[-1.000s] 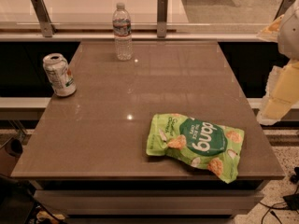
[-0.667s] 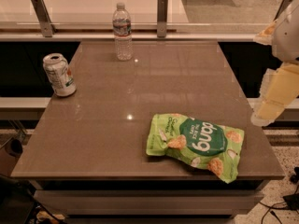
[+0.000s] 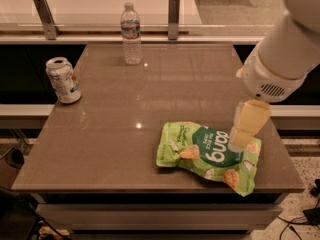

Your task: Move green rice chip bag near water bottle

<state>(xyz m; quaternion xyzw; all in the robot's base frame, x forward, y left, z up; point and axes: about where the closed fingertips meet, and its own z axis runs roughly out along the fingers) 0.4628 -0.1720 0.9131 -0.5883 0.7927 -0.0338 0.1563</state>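
Observation:
The green rice chip bag [image 3: 207, 154] lies flat on the brown table [image 3: 150, 94] near its front right corner. It is light green with a dark green oval logo and pictures of chips. The water bottle [image 3: 131, 34] stands upright at the table's far edge, left of the middle, clear with a white cap. My gripper [image 3: 241, 139] hangs from the white arm that comes in from the upper right. It is over the bag's right end, well above it and not touching it.
A dented white and green soda can [image 3: 63, 80] stands near the table's left edge. Two metal posts [image 3: 173, 16] and a pale counter run behind the table. The table's right edge is just right of the bag.
The arm has swung in from the right edge of the view, forward and left, and the gripper now sits over the bag's right end. Bag, bottle and can have not moved.

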